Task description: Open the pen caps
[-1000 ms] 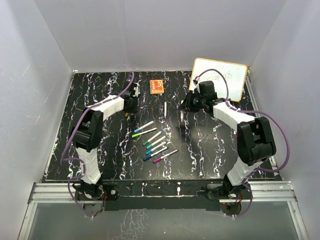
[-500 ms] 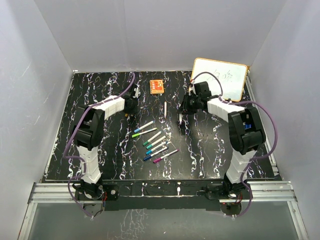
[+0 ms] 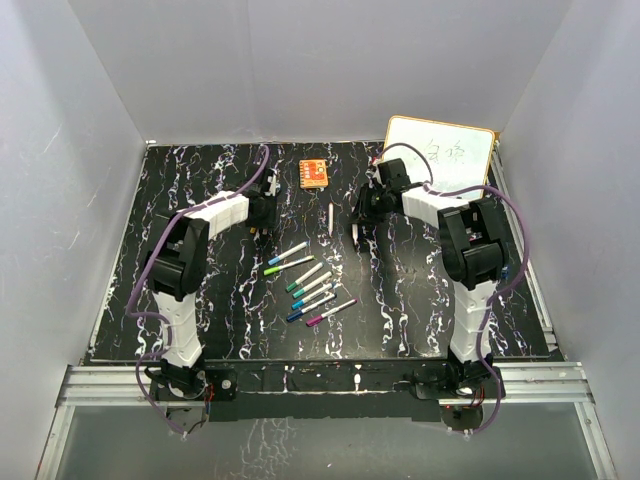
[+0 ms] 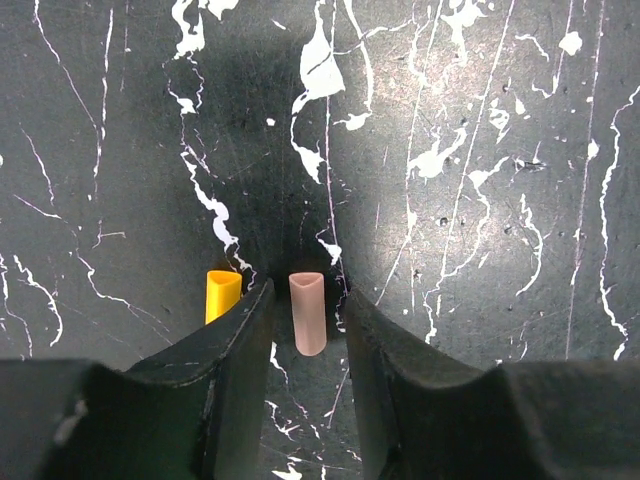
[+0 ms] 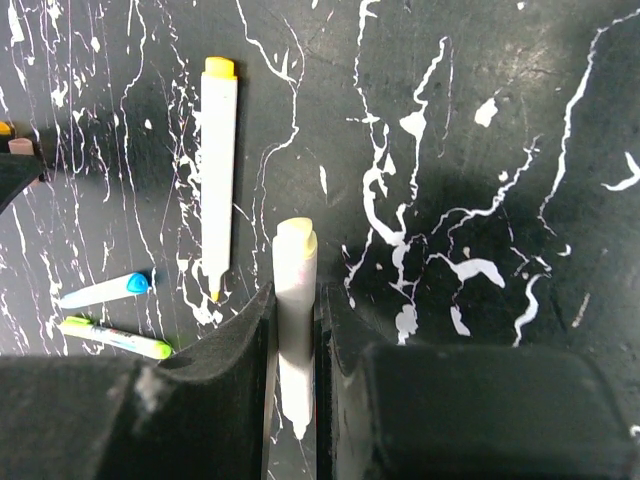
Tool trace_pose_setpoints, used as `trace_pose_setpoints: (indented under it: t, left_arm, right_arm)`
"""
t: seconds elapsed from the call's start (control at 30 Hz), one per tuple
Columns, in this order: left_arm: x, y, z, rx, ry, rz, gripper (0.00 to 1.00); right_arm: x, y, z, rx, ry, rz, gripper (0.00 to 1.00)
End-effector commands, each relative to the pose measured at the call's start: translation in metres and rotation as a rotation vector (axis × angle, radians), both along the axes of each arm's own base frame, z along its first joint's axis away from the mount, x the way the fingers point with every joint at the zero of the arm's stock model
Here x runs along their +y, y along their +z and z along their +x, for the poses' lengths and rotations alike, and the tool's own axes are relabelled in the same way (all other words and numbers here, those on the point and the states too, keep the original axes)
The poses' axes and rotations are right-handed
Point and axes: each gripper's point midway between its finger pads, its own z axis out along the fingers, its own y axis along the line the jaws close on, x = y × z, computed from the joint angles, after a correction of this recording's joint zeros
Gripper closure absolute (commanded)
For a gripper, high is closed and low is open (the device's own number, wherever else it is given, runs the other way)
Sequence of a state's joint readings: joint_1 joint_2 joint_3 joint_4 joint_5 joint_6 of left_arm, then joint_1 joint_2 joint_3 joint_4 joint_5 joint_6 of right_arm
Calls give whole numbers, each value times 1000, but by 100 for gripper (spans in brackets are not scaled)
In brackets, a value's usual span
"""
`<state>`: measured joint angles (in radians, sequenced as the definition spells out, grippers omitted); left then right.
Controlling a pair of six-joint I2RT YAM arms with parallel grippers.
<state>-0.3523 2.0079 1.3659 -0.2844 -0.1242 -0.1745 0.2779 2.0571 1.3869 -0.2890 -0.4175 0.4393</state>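
In the left wrist view a pale pink pen cap [image 4: 308,312] lies on the black marbled table between my left gripper's [image 4: 308,292] fingers. The jaws stand slightly apart, with a gap on each side of it. A yellow cap [image 4: 222,293] lies just outside the left finger [image 4: 235,350]. My right gripper [image 5: 297,292] is shut on a white uncapped pen [image 5: 295,260] with a pale yellow end. Another uncapped pen [image 5: 218,170] with a yellow end lies on the table beside it. From above, the left gripper [image 3: 262,222] and the right gripper [image 3: 358,228] flank that lying pen [image 3: 330,218].
Several capped pens [image 3: 310,285] lie in a row at the table's middle, among them a blue-capped pen [image 5: 105,290] and a green-capped one [image 5: 115,338]. An orange square block [image 3: 314,173] sits at the back centre. A whiteboard [image 3: 440,155] leans at the back right.
My left gripper has opened and the pink cap now lies free between its jaws. The right arm has swung left and folded in, still holding its pen.
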Motion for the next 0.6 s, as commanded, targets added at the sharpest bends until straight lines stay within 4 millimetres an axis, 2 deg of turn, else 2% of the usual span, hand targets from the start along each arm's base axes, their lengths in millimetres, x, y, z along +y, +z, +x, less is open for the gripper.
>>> trace_pose_setpoints:
  t: [0.0,0.13,0.3,0.43,0.57]
  left_arm:
    - [4,36,5,-71,17,-15,64]
    - [5,57,8,-111,34,-20,58]
    - [4,95,6,-202,25,-62,52]
    - [-11,121,-8,-266,-38,-174,51]
    - [-25,125,-30,-270,-84,-268,51]
  right_arm:
    - [10,12,17,-48,-2,24,99]
    - [12,6,19,-35,-8,30,94]
    - [15,5,21,-34,-14,38,87]
    - [16,7,22,-39,-21,49,75]
    - [16,12,24,-56,-29,56,69]
